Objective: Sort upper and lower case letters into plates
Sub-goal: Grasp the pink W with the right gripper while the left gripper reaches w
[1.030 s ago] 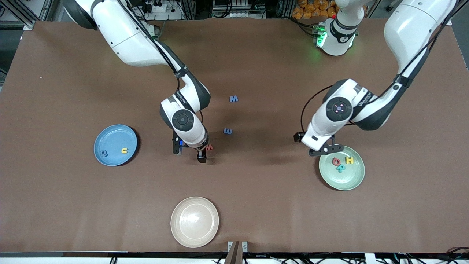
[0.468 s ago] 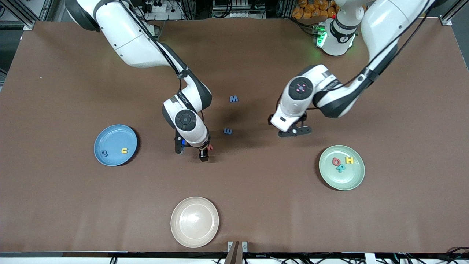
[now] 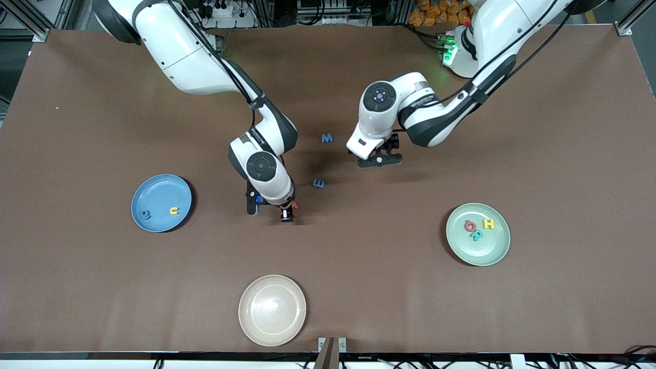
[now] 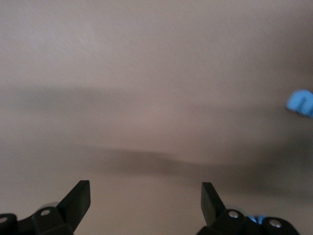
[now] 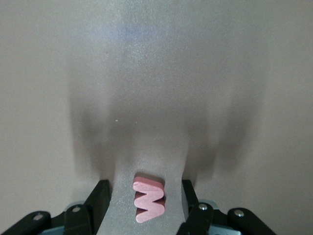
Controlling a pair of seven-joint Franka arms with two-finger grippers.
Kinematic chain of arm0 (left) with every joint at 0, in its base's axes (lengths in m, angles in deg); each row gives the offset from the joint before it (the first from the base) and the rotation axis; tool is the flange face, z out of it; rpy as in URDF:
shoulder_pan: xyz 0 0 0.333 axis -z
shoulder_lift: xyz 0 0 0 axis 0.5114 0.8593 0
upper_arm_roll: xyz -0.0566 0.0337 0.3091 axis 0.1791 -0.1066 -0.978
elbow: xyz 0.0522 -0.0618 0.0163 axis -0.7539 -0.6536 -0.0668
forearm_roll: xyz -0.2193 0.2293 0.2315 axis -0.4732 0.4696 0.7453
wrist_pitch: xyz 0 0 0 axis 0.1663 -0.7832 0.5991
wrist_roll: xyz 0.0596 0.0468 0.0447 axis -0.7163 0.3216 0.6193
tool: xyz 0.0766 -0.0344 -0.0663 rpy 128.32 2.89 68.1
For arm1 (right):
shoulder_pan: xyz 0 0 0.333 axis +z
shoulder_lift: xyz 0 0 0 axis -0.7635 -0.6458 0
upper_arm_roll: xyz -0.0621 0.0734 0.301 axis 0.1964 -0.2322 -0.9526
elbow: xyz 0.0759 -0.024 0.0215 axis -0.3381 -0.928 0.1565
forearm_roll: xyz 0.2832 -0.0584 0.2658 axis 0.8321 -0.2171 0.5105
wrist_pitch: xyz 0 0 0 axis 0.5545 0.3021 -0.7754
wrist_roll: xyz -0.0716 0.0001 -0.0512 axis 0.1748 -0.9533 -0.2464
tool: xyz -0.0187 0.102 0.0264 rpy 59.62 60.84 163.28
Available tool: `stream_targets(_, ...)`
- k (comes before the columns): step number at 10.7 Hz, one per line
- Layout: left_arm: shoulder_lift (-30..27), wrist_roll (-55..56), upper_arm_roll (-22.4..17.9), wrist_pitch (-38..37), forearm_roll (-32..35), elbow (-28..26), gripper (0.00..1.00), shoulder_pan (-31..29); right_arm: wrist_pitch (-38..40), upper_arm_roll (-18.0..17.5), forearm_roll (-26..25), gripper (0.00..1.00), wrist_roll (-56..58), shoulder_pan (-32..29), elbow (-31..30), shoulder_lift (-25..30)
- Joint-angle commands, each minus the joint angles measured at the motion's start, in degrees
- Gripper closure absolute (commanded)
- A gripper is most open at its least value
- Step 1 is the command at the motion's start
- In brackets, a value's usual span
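At centre frame, the right gripper [image 3: 288,211] is low on the table, fingers half-closed around a red letter [image 5: 148,198], not yet clamped. The left gripper [image 3: 378,157], wide open and empty, hovers beside the blue M [image 3: 327,138]. Next, likely: squeeze, lift, carry to a plate [image 3: 154,187].

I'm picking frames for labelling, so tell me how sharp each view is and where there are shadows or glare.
Front view: sharp, evenly lit, green glow at the left arm's base, sheen on the cream plate. Left wrist view: blurred, the blue letter smeared, long soft shadows. Right wrist view: the red letter fairly crisp between the right gripper's fingers, finger shadows fanning over the table.
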Motion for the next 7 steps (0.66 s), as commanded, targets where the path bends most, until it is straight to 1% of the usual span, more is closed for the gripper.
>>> stream_targets(1,0.83,5.40,-0.16,2.06,4.76,-0.84,0.00,3.24,-0.67,-0.06,-1.14,0.32,-0.04,0.54,0.18,-0.33)
stream_targets(2,1.45,6.98,-0.24,3.54,5.04,-0.75,0.00,4.30,-0.75,-0.06,-1.14,0.36,0.05,1.06,0.26,-0.33)
stream_targets(3,2.76,11.52,-0.25,4.86,5.13,-0.49,0.00,5.35,-0.75,-0.06,-1.14,0.48,0.05,1.15,0.26,-0.33)
stream_targets(4,3.12,14.18,-0.68,5.66,5.48,-0.23,0.00,7.19,-0.75,-0.06,-1.14,0.57,0.05,1.15,0.18,-0.33)
stream_targets(6,4.00,15.25,-2.09,7.15,5.48,-0.05,0.00,10.09,-0.75,-0.06,-1.05,0.63,1.88,1.15,-0.09,-0.33)
stream_targets(7,4.27,15.78,-2.87,8.29,5.48,-0.05,0.00,11.50,-0.67,-0.06,-1.13,0.64,1.98,1.15,-0.18,-0.33)
